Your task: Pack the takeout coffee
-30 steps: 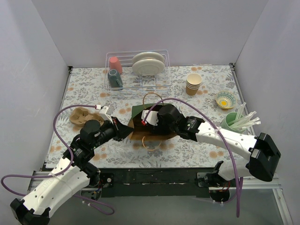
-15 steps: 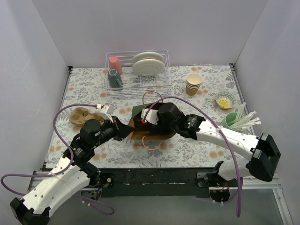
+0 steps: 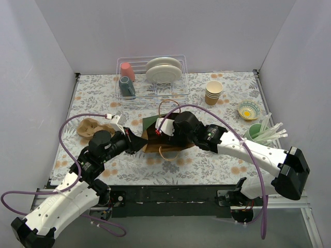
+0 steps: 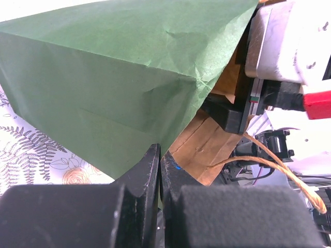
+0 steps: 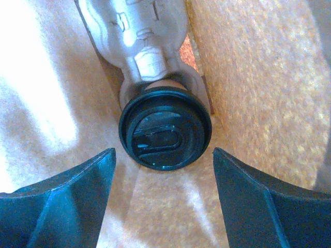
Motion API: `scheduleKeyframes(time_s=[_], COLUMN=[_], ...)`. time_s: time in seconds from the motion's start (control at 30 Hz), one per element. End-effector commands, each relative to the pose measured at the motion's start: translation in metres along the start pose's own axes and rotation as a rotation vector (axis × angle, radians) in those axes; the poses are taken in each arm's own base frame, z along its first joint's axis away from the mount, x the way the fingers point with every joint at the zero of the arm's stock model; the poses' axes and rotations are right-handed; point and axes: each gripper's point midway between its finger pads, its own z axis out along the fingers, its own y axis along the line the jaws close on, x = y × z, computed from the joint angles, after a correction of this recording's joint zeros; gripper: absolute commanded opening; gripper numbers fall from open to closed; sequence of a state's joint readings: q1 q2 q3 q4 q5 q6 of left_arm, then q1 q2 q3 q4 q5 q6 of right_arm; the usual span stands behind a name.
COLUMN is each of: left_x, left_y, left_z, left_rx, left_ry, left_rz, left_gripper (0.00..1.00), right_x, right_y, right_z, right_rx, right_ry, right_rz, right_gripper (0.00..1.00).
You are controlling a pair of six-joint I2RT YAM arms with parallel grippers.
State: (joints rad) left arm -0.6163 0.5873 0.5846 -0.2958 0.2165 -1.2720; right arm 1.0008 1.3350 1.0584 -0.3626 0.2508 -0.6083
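The takeout coffee [image 5: 164, 128], a cup seen from above by its black lid, stands inside the paper bag, against a clear plastic holder [image 5: 139, 31]. My right gripper [image 5: 163, 155] is open inside the bag, a finger on either side of the lid and not touching it. In the top view the right wrist [image 3: 181, 126] reaches into the green and brown bag [image 3: 152, 124], and the cup is hidden. My left gripper [image 4: 159, 155] is shut on the bag's edge [image 4: 114, 82], to the left of the bag [image 3: 138, 140].
A wire dish rack [image 3: 152, 77] with plates and mugs stands at the back. A stack of tan paper cups [image 3: 213, 92], a patterned bowl [image 3: 249, 109] and a green cup of utensils [image 3: 261, 133] are on the right. A pulp carrier [image 3: 93, 126] lies at left.
My right wrist has shifted slightly toward the far side, and the bag with its near handle has drawn in with it. The left arm has barely moved.
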Motion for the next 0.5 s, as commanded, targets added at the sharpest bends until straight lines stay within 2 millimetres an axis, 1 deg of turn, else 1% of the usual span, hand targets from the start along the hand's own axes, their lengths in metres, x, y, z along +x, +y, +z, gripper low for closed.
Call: scheduleKeyframes(time_s=[0.0,0.07,0.2,0.23,0.3,0.37,0.47], left_x=[-0.009,-0.01,-0.011,-0.011,-0.012,-0.013,-0.013], left_y=[-0.005,-0.005,-0.005,-0.004,-0.005,-0.006,-0.007], left_z=[-0.004,-0.004,-0.004,-0.004,-0.004,-0.003,-0.003], left_rx=[0.001,0.0,-0.004,-0.008,-0.008,-0.008,-0.005], left_ry=[-0.021,-0.023,-0.025,-0.025,-0.028,-0.028,-0.026], left_rz=[0.013,0.013,0.011,0.008,-0.001,-0.004,-0.012], left_gripper=[0.0,0.0,0.0,0.0,0.0,0.0,0.0], right_x=[-0.022,-0.024,-0.032,-0.037,-0.037,-0.042,-0.04], right_y=[-0.017,-0.018,-0.024,-0.027,-0.029,-0.032,-0.031], right_z=[-0.01,-0.012,-0.019,-0.022,-0.025,-0.029,-0.031], right_rx=[0.028,0.026,0.033,0.037,0.035,0.039,0.035], right_ry=[-0.054,-0.056,-0.075,-0.087,-0.081,-0.093,-0.085], right_rz=[0.023,0.026,0.037,0.039,0.047,0.055,0.057], right_gripper=[0.87,0.89,0.89,0.88,0.87,0.86,0.83])
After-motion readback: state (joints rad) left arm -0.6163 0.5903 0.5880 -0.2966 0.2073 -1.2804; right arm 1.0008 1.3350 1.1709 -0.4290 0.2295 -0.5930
